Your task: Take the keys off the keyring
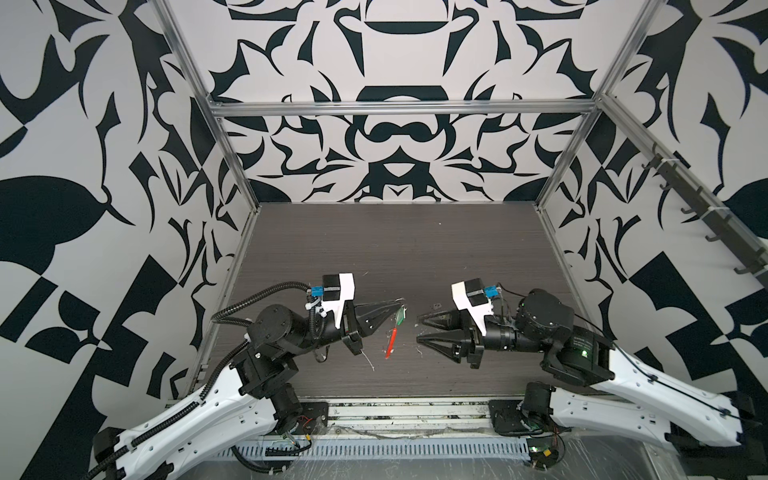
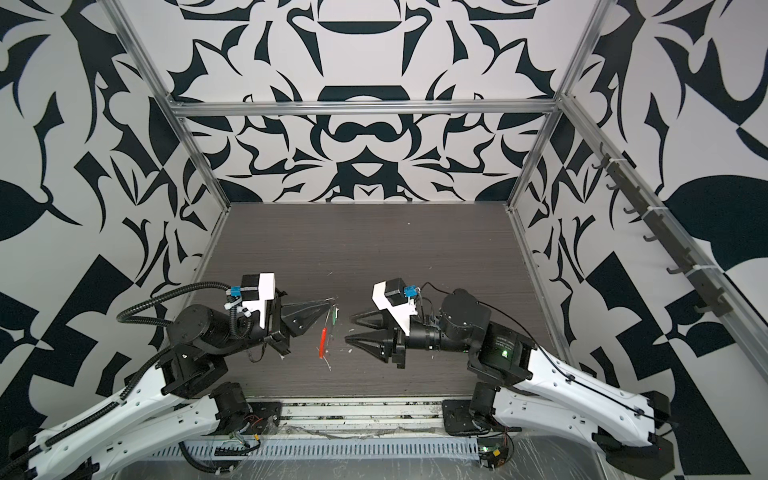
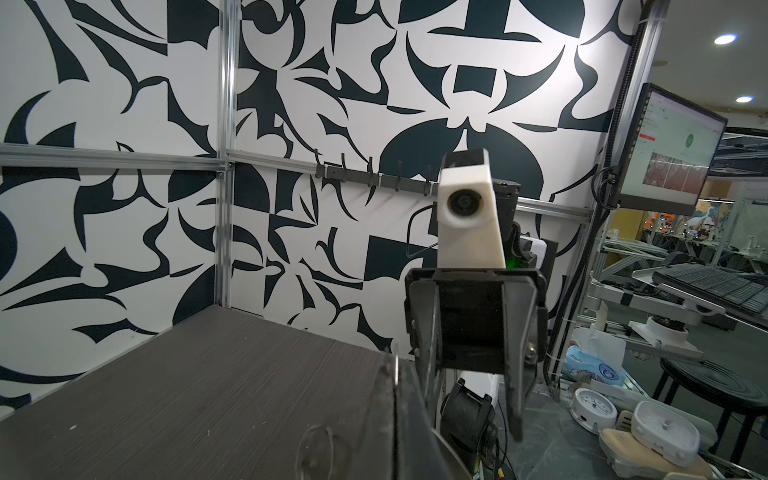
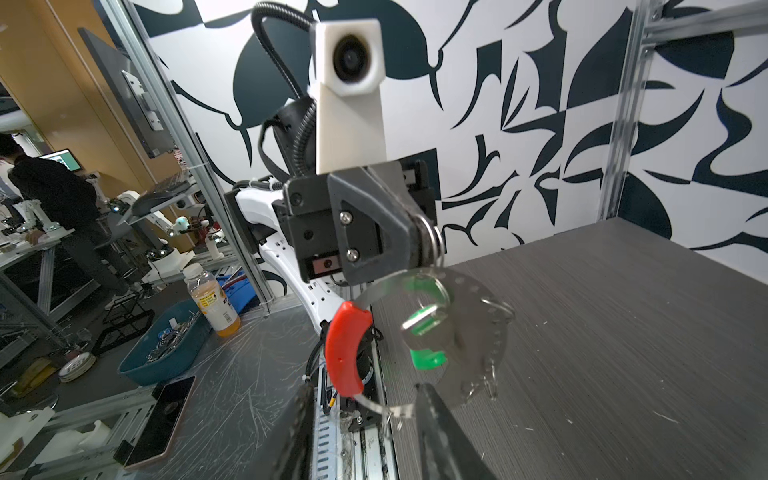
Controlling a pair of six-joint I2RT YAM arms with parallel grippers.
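while tight on the keyring (image 4: pixel 345 347), left hand (image 1: pixel 400 306); right hand (image 1: pixel 418 329) agape, seemingly apart.

- Table (image 1: pixel 374 249): dark grey-brown top with a fine straight grain, closed in by metal frame rails at the back and both sides in both top views.
- White scraps (image 1: pixel 420 353): small flecks lying on the near middle of the top.
- Thin white strand (image 1: pixel 370 362): lying near the front, left of the scraps.
- White speck (image 1: pixel 366 273): lying alone, farther back.
- Small dark piece (image 1: pixel 435 306): lying right of centre, too small to identify.
- White slivers (image 4: pixel 665 417): scattered on the grain in the right wrist view.
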